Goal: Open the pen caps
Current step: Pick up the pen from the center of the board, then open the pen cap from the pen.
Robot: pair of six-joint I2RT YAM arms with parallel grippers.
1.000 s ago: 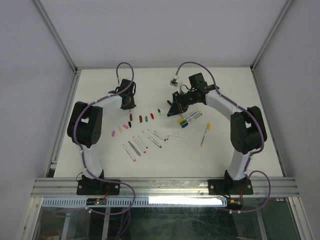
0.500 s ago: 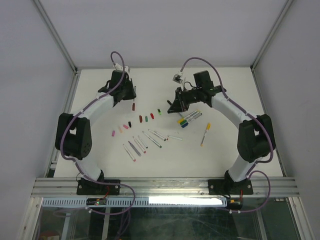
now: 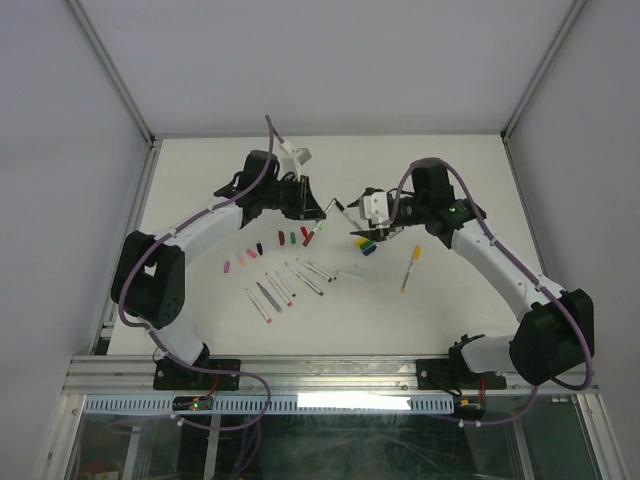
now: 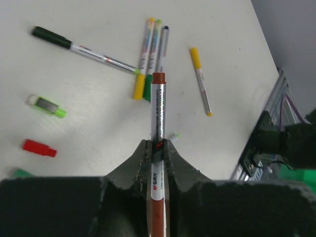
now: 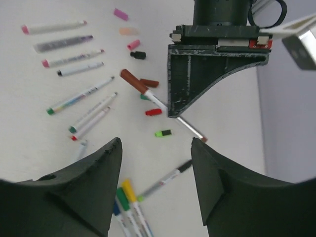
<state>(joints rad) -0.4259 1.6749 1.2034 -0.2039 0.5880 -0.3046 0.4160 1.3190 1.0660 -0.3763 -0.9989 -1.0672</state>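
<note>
My left gripper (image 4: 158, 145) is shut on a brown-capped pen (image 4: 158, 111), held above the table at centre; in the top view this gripper (image 3: 320, 210) carries the pen (image 3: 316, 230) slanted. My right gripper (image 5: 155, 143) is open with nothing between its fingers, facing the left one, and hovers (image 3: 360, 228) over three capped pens (image 5: 127, 202) in yellow, green and blue. A black-capped pen (image 5: 163, 180) lies loose beneath it. Loose pen caps lie in a line: pink (image 5: 121, 14), black (image 5: 138, 54), red (image 5: 153, 112), green (image 5: 163, 133).
Several uncapped pens (image 3: 290, 280) lie fanned out near the table's front centre. A yellow-capped pen (image 3: 411, 268) lies apart at the right. The white table (image 3: 450, 170) is walled by grey panels at the back and both sides.
The left arm has swung right to the table's centre, carrying the brown-capped pen. The right gripper has opened and risen.
</note>
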